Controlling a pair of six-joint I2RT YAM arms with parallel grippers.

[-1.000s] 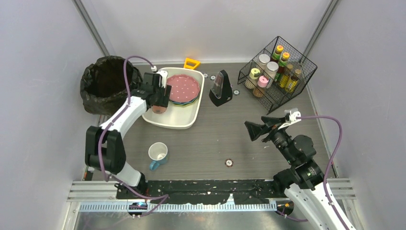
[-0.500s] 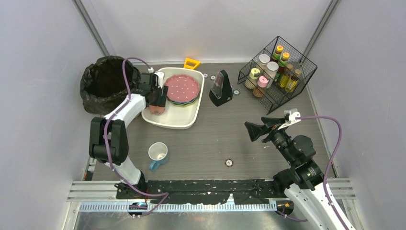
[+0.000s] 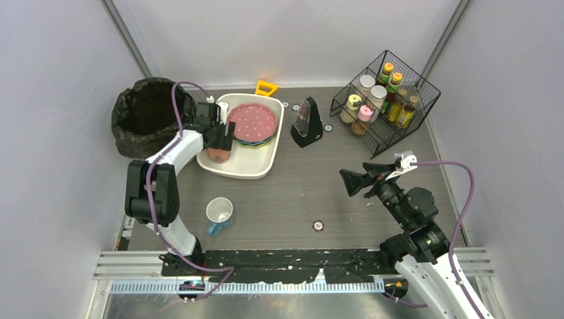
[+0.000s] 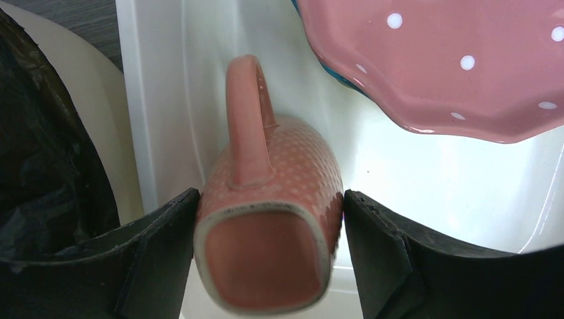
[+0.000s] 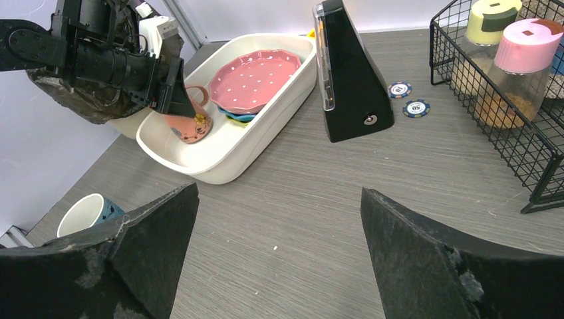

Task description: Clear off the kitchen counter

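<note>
Pink ceramic sits low in the white tub (image 3: 278, 136), upper left of the overhead frame. The left gripper (image 4: 269, 196) straddles a dotted pink mug (image 4: 279, 153) that is tilted with its base toward the wrist camera and its handle uppermost, just beside a pink spotted plate (image 3: 253, 122). Both black fingers lie against the mug's walls near the base, jaws part-way apart. Whether they are pressing or merely resting alongside cannot be told.

The right gripper (image 5: 279, 189) hangs right of centre, spread wide and holding nothing.

Filling the middle of the frame is the kitchen counter (image 3: 292, 193), dark wood-grain, hard and flat. It carries a white-and-blue mug (image 3: 219, 212) at lower left and a black wedge-shaped case (image 3: 306, 123) at upper centre.

That remaining mug looks light and rigid, with a glaze likely to be slick and to chip if dropped. It is probably best taken across the body or by pinching the wall at the rim, with the handle turned clear of the pads.
</note>
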